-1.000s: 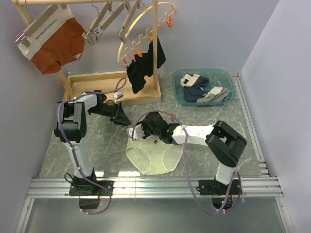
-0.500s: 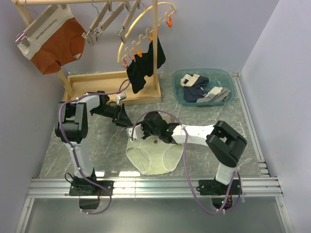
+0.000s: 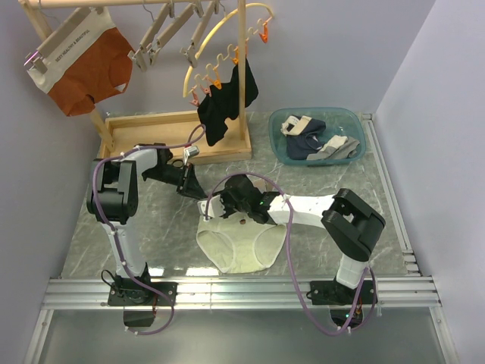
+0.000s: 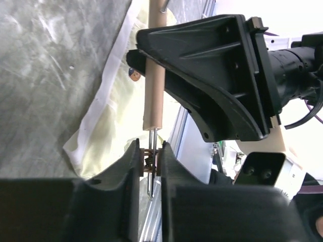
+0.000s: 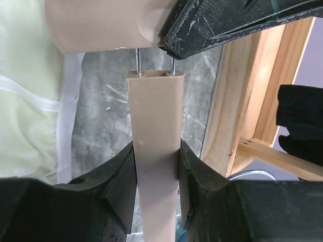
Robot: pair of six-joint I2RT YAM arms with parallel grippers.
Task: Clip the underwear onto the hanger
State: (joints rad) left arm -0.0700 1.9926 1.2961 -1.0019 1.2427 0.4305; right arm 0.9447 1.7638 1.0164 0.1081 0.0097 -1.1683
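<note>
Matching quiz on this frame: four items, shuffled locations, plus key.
Items
1. underwear
2. rust-orange briefs
3. black garment
4. hanger

Locations
A. pegged to the yellow hoop
B. gripped by the right pincer
C. lying flat on the table
D. hanging at the top left of the wooden rack

Pairs: 1-C, 2-D, 3-A, 4-B

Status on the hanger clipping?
Left gripper pinching hanger clip. Right gripper shut on hanger. Underwear flat on table, not yet clipped. Nothing in the way.
</note>
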